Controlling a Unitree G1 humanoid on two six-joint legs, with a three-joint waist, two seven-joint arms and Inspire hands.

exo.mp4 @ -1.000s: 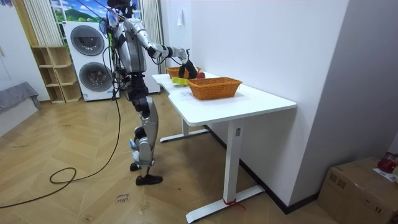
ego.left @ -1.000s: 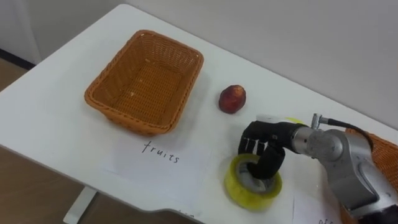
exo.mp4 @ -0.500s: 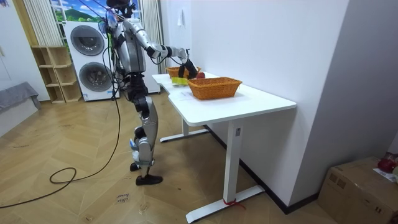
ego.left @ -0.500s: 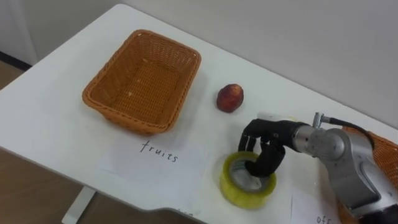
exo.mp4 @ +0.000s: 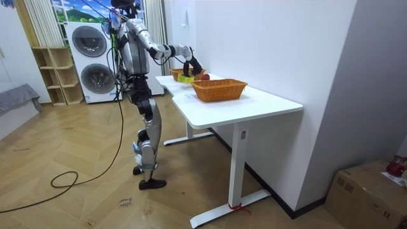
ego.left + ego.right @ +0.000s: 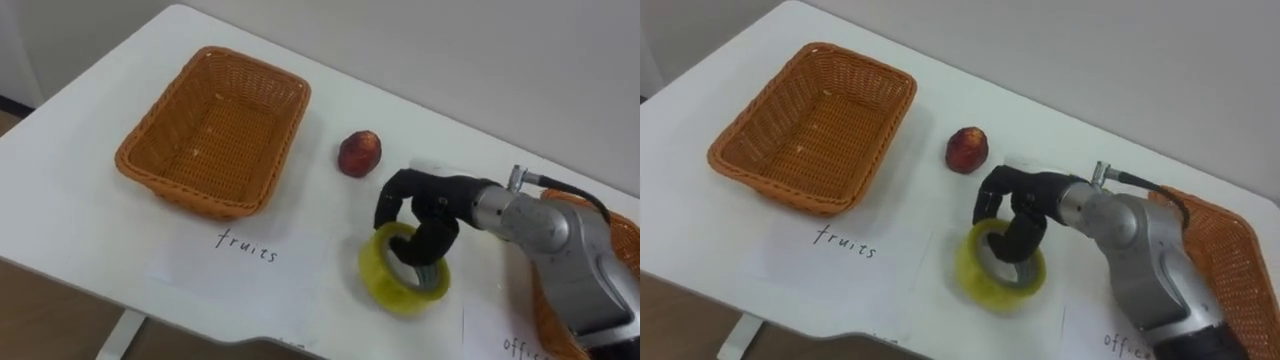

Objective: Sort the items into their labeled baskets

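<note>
The right robot hand [image 6: 428, 212] hooks curled fingers through the core of a thick yellow tape roll [image 6: 380, 278], tilted.

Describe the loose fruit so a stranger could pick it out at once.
On the white table, look right of the empty wicker basket. The fruit lies on bare tabletop between that basket and the right hand, whose fingers hook a yellow tape roll. It is small, round and dark red, the only red thing.
</note>
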